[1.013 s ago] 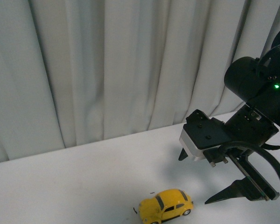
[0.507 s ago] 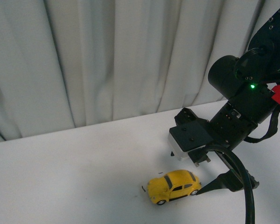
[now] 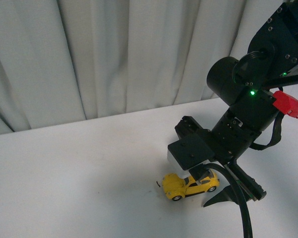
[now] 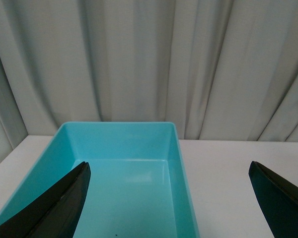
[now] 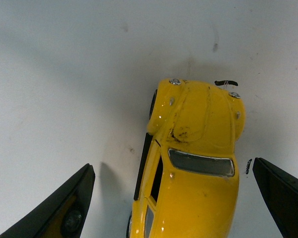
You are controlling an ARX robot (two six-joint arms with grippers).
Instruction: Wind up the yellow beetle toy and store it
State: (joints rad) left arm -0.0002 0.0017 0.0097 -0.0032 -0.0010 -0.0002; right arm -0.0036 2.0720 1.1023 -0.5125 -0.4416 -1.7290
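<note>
A plain white tabletop (image 3: 79,163) fills the lower half of the front view, backed by a pale pleated curtain (image 3: 114,54) that hangs down to its far edge. The yellow beetle toy (image 3: 178,184) stands on its wheels on the tabletop, partly under the right arm's wrist block. The right gripper (image 5: 172,165) is spread wide, one dark finger on each side of the car, neither touching it. Faint grey scuffs mark the surface near the toy's bonnet. The left gripper (image 4: 169,166) is likewise released and holds nothing, above an open turquoise bin (image 4: 185,193) that sits against the same curtain
</note>
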